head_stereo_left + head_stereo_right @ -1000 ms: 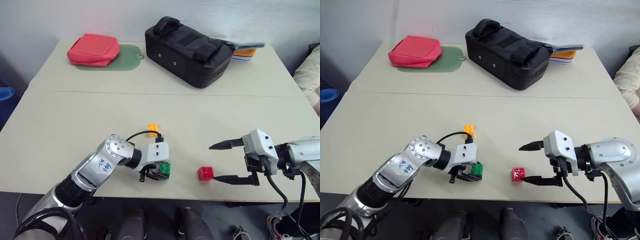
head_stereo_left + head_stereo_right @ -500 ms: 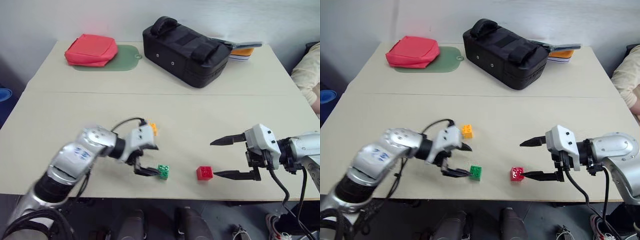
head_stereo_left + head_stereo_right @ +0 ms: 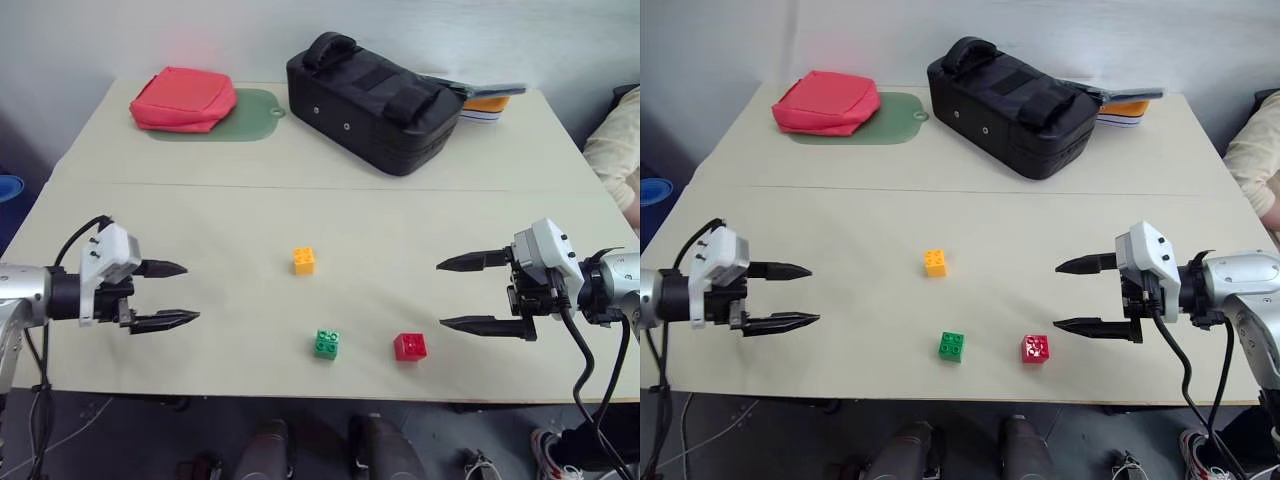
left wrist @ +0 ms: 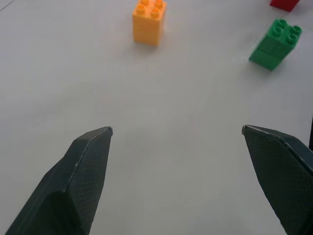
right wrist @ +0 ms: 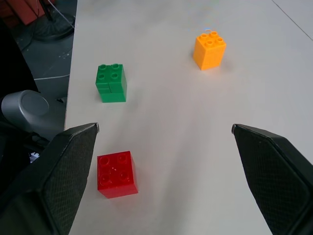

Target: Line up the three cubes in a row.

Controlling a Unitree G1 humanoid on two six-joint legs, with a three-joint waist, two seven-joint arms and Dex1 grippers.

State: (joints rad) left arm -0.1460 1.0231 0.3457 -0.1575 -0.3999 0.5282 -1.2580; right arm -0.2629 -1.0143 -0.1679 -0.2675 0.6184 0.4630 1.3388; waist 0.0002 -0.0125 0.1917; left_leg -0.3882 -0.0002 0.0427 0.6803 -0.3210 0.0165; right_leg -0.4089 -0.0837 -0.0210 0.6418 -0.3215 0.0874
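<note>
1. Near the front edge of the bench (image 3: 200, 150), the green cube (image 3: 326, 344) and red cube (image 3: 410, 347) stand side by side, apart; the orange-yellow cube (image 3: 304, 260) sits farther back, above the green one.
2. Left gripper (image 3: 172, 295): at the bench's left side, fingers spread, holding nothing, well apart from the cubes.
3. Right gripper (image 3: 458, 294): at the right, fingers spread and empty, near the red cube.
4. Far side: a black bag (image 3: 375, 102) and a red pouch (image 3: 184, 99).
</note>
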